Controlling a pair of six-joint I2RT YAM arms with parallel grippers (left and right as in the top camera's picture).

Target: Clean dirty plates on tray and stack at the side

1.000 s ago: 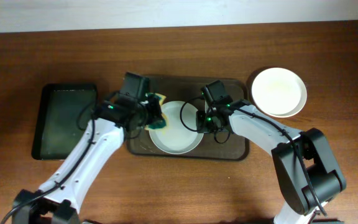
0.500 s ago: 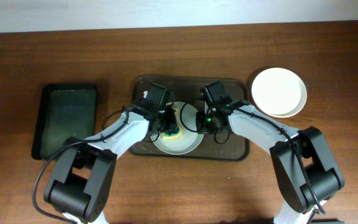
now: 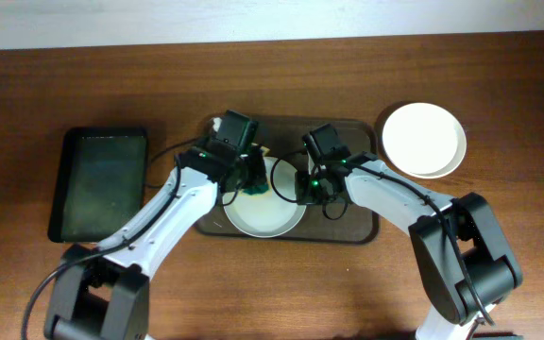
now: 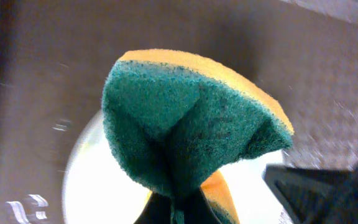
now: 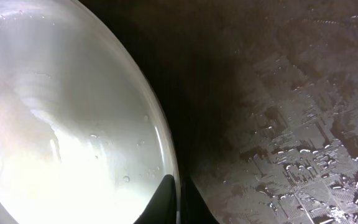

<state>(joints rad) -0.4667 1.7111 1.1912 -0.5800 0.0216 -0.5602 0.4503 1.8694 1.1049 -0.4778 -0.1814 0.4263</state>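
Observation:
One white plate (image 3: 264, 208) lies on the dark brown tray (image 3: 362, 227); it also shows wet in the right wrist view (image 5: 61, 124) and in the left wrist view (image 4: 104, 180). My right gripper (image 3: 308, 184) is shut on this plate's right rim (image 5: 169, 168), one finger inside and one outside. My left gripper (image 3: 249, 179) is shut on a green and yellow sponge (image 4: 185, 124), held over the plate's upper left edge (image 3: 254, 189). White plates (image 3: 424, 140) are stacked on the table right of the tray.
A smaller black tray (image 3: 100, 182) lies at the left on the wooden table. The brown tray's floor (image 5: 291, 124) is wet with droplets.
My left gripper with the sponge swept right and down onto the plate, then pulled back up to the plate's upper left edge. The right gripper kept its hold on the rim.

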